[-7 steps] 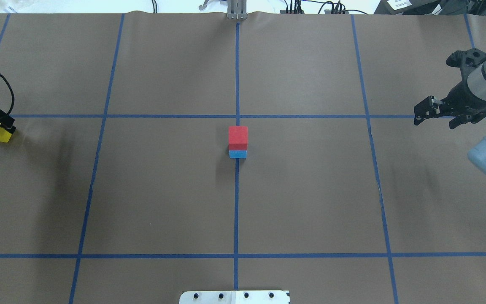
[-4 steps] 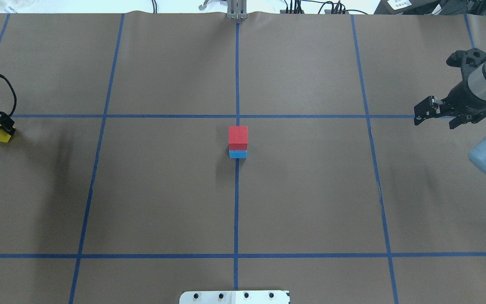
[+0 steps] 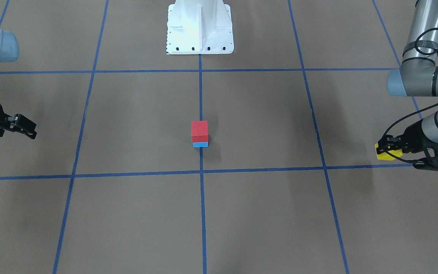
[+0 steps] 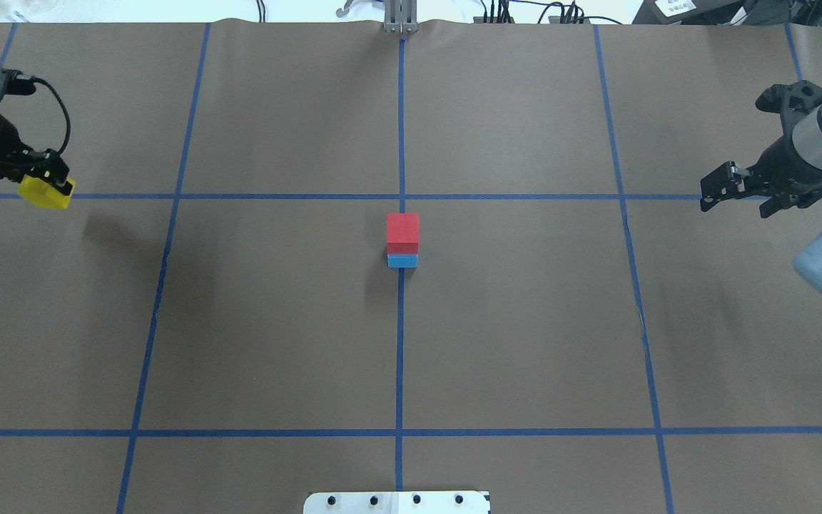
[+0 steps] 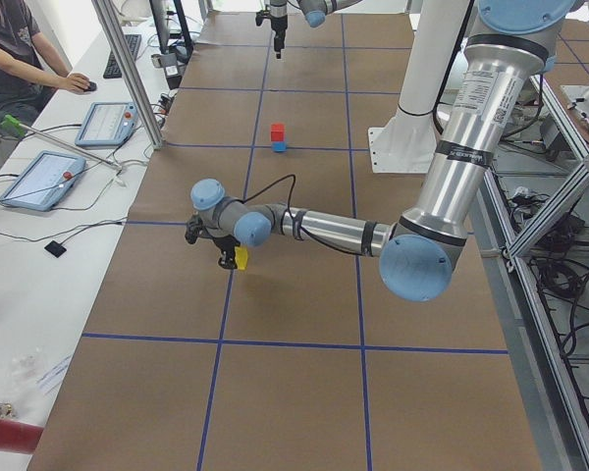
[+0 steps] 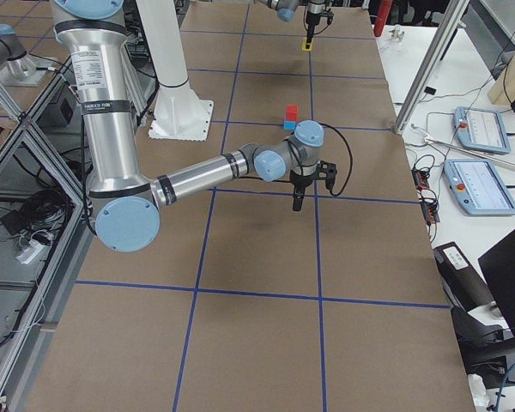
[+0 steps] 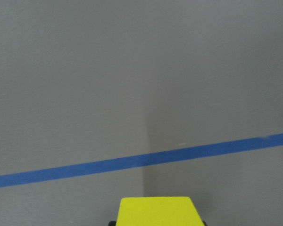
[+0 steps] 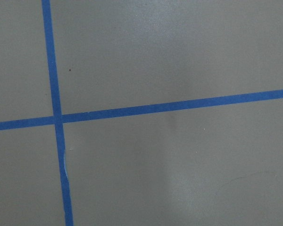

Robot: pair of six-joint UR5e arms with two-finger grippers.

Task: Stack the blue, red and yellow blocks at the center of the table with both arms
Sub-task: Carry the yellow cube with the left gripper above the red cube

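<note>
Overhead, bare table (image 4: 275, 321) runs from the left gripper (image 4: 51, 184), holding the yellow block (image 4: 41, 194) at the upper left, to the centre, where the red block (image 4: 402, 230) on the blue block (image 4: 402, 261) rises as an obstacle. The right gripper (image 4: 736, 203) hangs well apart, far right.

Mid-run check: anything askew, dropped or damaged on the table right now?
Nothing stands out. The red cube sits squarely on the blue cube at centre; the yellow cube is held in the left gripper; the right gripper is open and empty.

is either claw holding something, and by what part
The left claw holds the yellow block by its upper sides. The right claw is open and empty.
</note>
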